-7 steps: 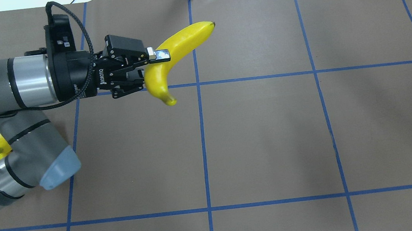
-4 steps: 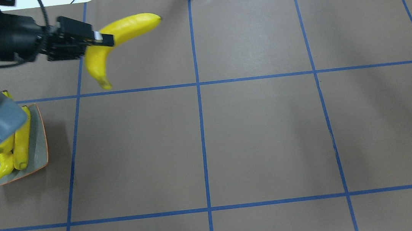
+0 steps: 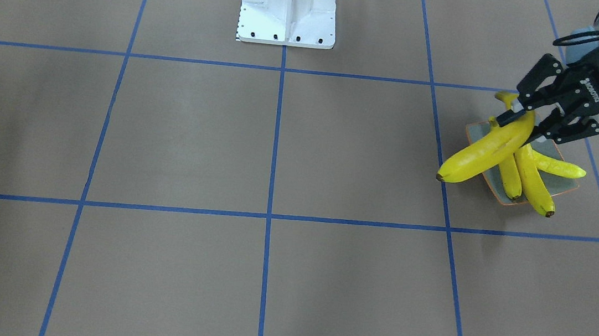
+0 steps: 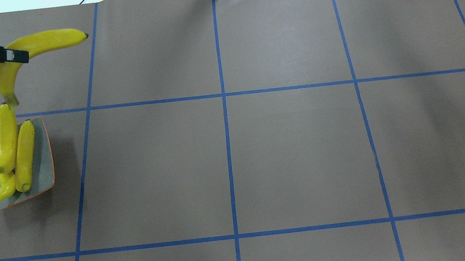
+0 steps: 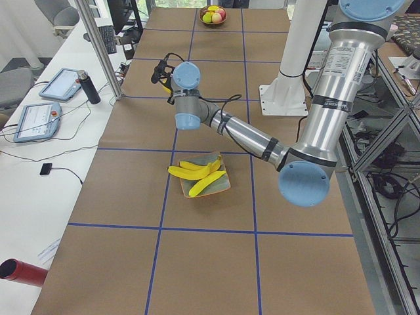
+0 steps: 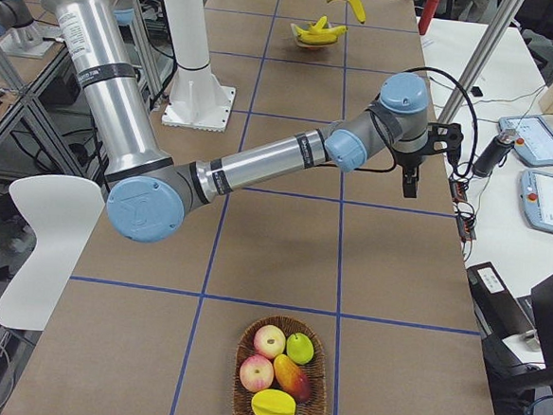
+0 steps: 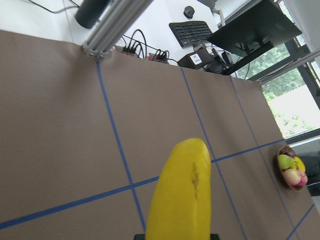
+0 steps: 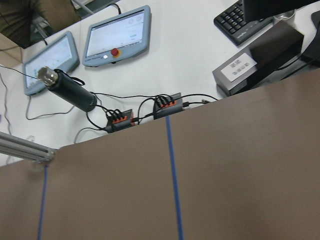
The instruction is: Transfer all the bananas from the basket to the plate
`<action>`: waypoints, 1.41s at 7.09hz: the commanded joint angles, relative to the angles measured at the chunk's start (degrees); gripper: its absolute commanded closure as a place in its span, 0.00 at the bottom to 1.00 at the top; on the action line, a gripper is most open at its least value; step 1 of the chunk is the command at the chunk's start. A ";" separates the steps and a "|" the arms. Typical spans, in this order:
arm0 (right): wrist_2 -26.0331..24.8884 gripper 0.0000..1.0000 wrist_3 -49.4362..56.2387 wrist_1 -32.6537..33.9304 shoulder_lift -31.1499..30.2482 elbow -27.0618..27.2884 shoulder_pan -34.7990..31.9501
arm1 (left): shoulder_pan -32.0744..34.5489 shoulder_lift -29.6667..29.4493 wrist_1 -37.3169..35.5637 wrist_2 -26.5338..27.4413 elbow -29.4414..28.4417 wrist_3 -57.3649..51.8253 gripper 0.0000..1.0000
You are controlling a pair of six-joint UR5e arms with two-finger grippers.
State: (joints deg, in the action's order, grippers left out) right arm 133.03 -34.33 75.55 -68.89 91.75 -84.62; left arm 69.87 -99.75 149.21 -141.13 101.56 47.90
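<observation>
Brown paper covers the table point(image 4: 286, 150), matt and faintly creased, ruled into squares by blue tape point(image 4: 228, 148). Plate point(image 4: 43, 154): small, squarish, glossy grey-green, upcurved sides, thin orange-brown rim, at the table's left end. Three bananas point(image 4: 24, 154): smooth bright yellow, slightly curved, dark-tipped, lying crossed on the plate, two ends overhanging its rim. Held banana point(image 3: 479, 153): same kind, pinched near mid-length by the left gripper point(image 3: 524, 125), raised in the air close by the plate's far edge, one end hanging towards it. Right gripper point(image 6: 411, 184): far off to the right, over bare paper; wide open. Basket point(image 6: 311, 414): round, woven wicker, at the right end, holding apples and other fruit, no banana visible. Step in hand, by judgement: carrying the last banana to the plate. Next move likely calls for bringing it down over the plate, roughly aligned with the others, and releasing low, since the glossy dish is crowded and a rounded banana could roll off.
</observation>
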 commanded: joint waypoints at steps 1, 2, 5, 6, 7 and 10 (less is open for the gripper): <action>-4.87 0.01 18.61 11.85 -1.42 0.01 -0.54 | 1.93 6.74 -0.06 -0.63 -0.31 -15.85 1.00; -5.15 0.01 23.56 16.59 -1.16 0.10 -0.89 | 2.02 8.77 -0.14 -0.72 -0.39 -20.61 1.00; -3.92 0.01 24.67 22.42 -0.98 1.67 -0.81 | 1.58 13.70 -3.84 -0.02 -1.10 -31.73 1.00; -2.44 0.01 24.67 22.62 -1.24 1.59 -0.81 | 1.58 15.01 -3.75 -0.10 -1.44 -32.95 1.00; -2.17 0.01 24.67 22.62 -1.07 1.51 -0.81 | 1.50 16.59 -3.75 -0.02 -1.54 -33.48 1.00; -1.99 0.01 24.31 22.36 -1.68 1.42 -0.81 | 1.15 17.67 -3.57 -0.37 -4.78 -33.66 1.00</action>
State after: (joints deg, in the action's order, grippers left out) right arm 130.97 -9.94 97.99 -70.35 93.25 -85.43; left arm 71.24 -82.21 145.59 -141.41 98.26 14.30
